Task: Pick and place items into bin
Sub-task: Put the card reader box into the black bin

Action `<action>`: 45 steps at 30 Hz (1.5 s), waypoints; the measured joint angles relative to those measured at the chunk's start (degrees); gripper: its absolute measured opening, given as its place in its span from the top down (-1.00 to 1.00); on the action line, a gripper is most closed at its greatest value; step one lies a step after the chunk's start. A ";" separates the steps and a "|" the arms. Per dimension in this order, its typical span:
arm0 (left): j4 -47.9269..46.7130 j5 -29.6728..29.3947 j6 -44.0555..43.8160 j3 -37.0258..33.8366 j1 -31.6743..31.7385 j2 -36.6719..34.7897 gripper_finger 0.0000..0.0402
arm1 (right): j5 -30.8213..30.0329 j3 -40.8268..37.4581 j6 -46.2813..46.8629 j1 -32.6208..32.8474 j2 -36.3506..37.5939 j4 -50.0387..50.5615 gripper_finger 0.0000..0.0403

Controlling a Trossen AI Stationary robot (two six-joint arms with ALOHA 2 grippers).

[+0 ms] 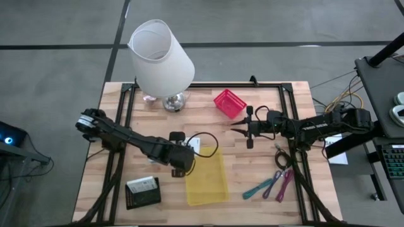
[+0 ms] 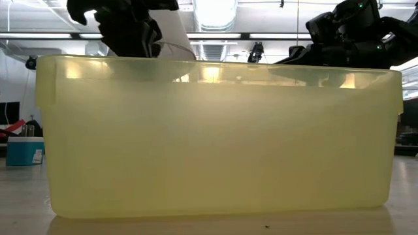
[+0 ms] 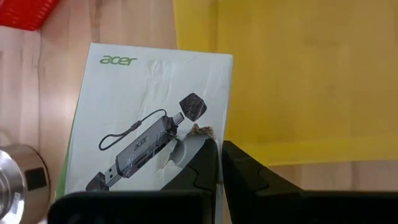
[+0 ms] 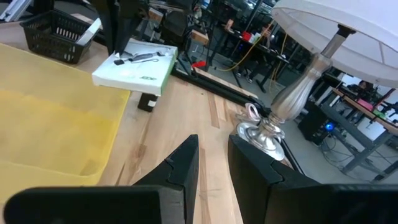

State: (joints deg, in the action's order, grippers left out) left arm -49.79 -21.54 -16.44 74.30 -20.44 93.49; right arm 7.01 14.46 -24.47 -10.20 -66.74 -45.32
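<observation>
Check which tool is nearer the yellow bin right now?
Left. The left tool grips the white box right at the yellow bin corner; the right tool waits apart, near the red basket.

At the table's [image 1: 252,157] twelve o'clock edge we see a big white lamp [image 1: 161,57] on a shiny metal base [image 1: 173,101]. Toward one o'clock from the table's middle sits a small red basket [image 1: 230,103]. Near seven o'clock a black mesh basket [image 1: 142,192] holds a white card. Beyond the table at three o'clock we find a dark desk [image 1: 382,94] with tangled wires [image 1: 344,98] beside it.
</observation>
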 joint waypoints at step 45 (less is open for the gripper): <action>-7.88 -5.01 -20.38 0.03 -13.69 -0.17 1.00 | 0.02 0.02 0.96 0.04 0.00 -0.07 0.63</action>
State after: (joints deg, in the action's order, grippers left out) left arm -57.67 -26.55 -36.82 74.32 -34.12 93.32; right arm 7.03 14.48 -23.51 -10.15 -66.74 -45.39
